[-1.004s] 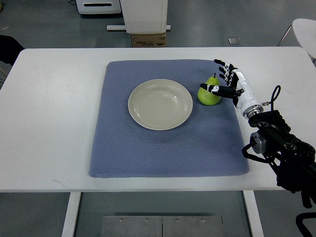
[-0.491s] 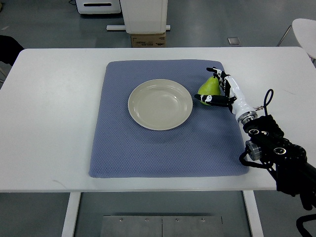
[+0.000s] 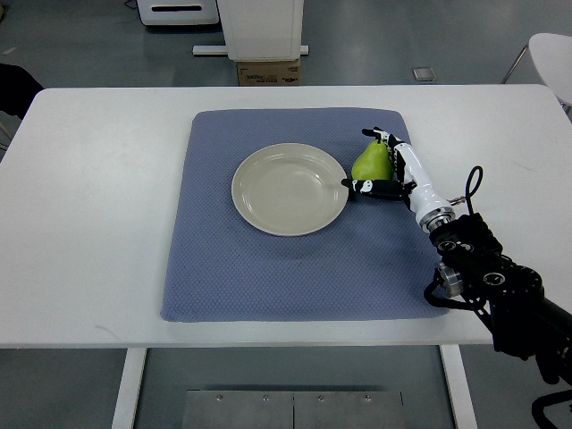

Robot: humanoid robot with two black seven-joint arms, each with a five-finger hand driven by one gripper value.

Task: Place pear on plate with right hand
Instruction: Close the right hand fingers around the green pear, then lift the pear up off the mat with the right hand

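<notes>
A green pear (image 3: 371, 163) stands on the blue mat (image 3: 304, 259), just right of the cream plate (image 3: 290, 189). My right hand (image 3: 379, 167) comes in from the lower right and is wrapped round the pear. Its thumb lies across the pear's lower front, near the plate's right rim, and the other fingers (image 3: 391, 143) curl over the pear's top and right side. The plate holds nothing. No left arm shows.
The mat lies on a white table (image 3: 98, 206). A cardboard box (image 3: 268, 71) and a white cabinet base stand on the floor beyond the far edge. A white chair (image 3: 552, 54) shows at the top right corner.
My right hand has closed round the pear, and hand and pear have shifted slightly left toward the plate's rim. The forearm has swung in further from the lower right.
</notes>
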